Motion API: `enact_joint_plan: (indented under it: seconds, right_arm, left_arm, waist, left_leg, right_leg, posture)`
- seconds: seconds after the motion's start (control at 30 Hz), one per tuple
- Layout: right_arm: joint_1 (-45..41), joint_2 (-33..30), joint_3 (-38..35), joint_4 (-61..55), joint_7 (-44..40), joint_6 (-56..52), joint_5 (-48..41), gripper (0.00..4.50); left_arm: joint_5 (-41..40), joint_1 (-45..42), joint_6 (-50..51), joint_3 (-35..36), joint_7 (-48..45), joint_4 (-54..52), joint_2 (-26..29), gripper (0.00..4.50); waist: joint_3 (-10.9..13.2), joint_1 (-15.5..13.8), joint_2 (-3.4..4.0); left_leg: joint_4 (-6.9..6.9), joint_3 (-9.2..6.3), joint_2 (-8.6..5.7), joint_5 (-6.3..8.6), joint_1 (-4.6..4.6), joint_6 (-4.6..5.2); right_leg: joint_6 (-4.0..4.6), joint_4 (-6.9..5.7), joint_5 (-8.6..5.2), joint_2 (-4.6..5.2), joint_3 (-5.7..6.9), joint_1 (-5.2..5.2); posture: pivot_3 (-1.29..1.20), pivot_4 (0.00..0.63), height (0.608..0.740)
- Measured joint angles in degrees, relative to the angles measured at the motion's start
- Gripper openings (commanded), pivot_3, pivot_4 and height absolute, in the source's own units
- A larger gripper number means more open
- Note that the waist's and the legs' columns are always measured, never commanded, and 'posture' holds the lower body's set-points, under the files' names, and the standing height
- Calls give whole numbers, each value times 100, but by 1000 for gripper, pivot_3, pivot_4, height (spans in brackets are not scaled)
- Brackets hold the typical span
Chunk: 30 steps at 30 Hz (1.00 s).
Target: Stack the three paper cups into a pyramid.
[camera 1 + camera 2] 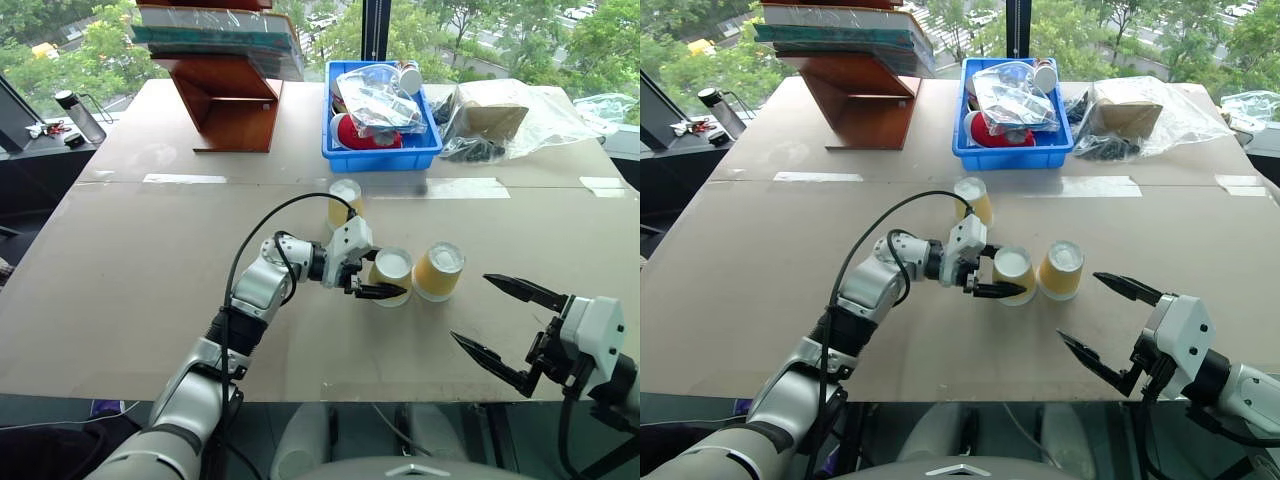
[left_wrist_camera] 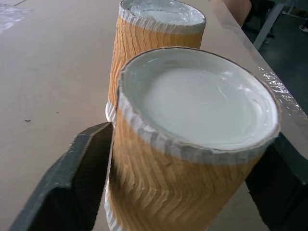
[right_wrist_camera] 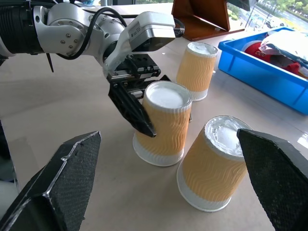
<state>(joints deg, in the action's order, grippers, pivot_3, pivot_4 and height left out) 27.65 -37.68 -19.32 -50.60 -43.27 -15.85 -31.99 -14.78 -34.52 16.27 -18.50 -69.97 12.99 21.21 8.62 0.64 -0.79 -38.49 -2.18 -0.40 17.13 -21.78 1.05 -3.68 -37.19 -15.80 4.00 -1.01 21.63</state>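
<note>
Head views: three paper cups stand inverted on the brown table (image 1: 120, 300), white bases up, long axes near vertical. The middle cup (image 1: 391, 275) and the right cup (image 1: 438, 271) stand close side by side near table centre; from the middle cup the right cup lies at about 3 o'clock and the far cup (image 1: 344, 203) at about 11 o'clock, apart from it. The right cup leans slightly to the right. The left gripper (image 1: 372, 276) points rightward and straddles the middle cup, one black finger on each side. The right gripper (image 1: 505, 325) hovers at about 4 o'clock from the right cup, clear of it, fingers spread wide. A blue bin (image 1: 381, 150) of wrapped items sits at 12 o'clock.

Left wrist view: the middle cup (image 2: 192, 144) shows corrugated yellow-tan sides and a white recessed base. Dark fingers (image 2: 72, 178) flank it on both sides; a narrow gap seems to separate each from the cup wall, though contact cannot be ruled out. The right cup (image 2: 154, 33) stands just behind.

Right wrist view: the left gripper's fingers (image 3: 132, 108) bracket the middle cup (image 3: 163, 125), spread rather than clamped. Each cup carries a white rim band against the table.
</note>
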Motion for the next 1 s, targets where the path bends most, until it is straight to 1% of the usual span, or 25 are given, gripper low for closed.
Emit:
enact_joint_plan:
  seconds: [0.1, 0.23, 0.3, 0.37, 0.47, 0.57, 0.67, 1.0]
  right_arm:
    - [6, -2, -23, 0, 2, -4, -2, 4500]
    - [-8, -5, -21, 0, 5, -7, -1, 4500]
    - [-29, -6, -19, 3, -2, -7, -2, 4500]
    - [-123, -9, -14, 9, -10, -7, -8, 4500]
    - [-214, -15, -9, 56, -25, -6, -23, 4500]
    - [-338, -27, 14, 192, -76, -7, -27, 4500]
    - [-439, -43, 73, 238, -128, -9, -27, 4500]
    - [-353, -82, 50, 269, -147, -9, -31, 4500]
  left_arm:
    - [-198, 117, 371, 122, -111, -498, 330, 4479]
    - [-617, 461, 1005, 594, -234, -1283, 1050, 4479]
    - [-807, 609, 1234, 882, -201, -1474, 1244, 4479]
    - [-978, 648, 1447, 1185, -36, -1538, 1315, 4479]
    - [-1012, 600, 1540, 1405, 258, -1449, 1308, 4479]
    - [-780, 366, 1304, 1518, 724, -963, 1175, 4479]
    - [-503, 92, 1031, 1525, 1143, -534, 948, 4479]
    - [40, -330, 568, 1440, 1796, 373, 630, 4479]
  waist:
    - [0, 17, 0]
    - [0, 18, 1]
    - [0, 11, 1]
    - [-1, -32, 0]
    - [-1, -50, -1]
    - [-1, -46, -2]
    - [-1, -45, -2]
    - [0, -7, -4]
  left_leg:
    - [0, 1, 3, 0, 2, 0]
    - [1, 2, 8, 0, 4, 0]
    - [0, 1, 13, 0, 4, 1]
    - [-7, -2, 12, 3, 2, 6]
    - [-12, -2, 5, 6, 2, 10]
    - [-12, -2, -3, 1, 3, 2]
    - [-12, -3, -4, 0, 2, 0]
    - [-13, -2, -6, 0, 1, 0]
  right_leg:
    - [0, -4, 0, -1, -3, 2]
    - [0, -7, -1, -1, -4, 2]
    - [0, -7, -1, 1, -5, 1]
    - [-1, -9, -1, 4, -1, -1]
    - [-2, -10, -1, 4, -1, -2]
    - [-1, -17, -1, 3, -1, 0]
    - [-1, -17, -1, 3, -1, 1]
    - [-2, -19, -1, 3, -2, 1]
  posture:
    - [0, 150, 740]
    - [0, 150, 740]
    - [0, 150, 740]
    - [0, 150, 740]
    - [0, 150, 740]
    - [0, 150, 740]
    - [0, 150, 740]
    - [0, 150, 740]
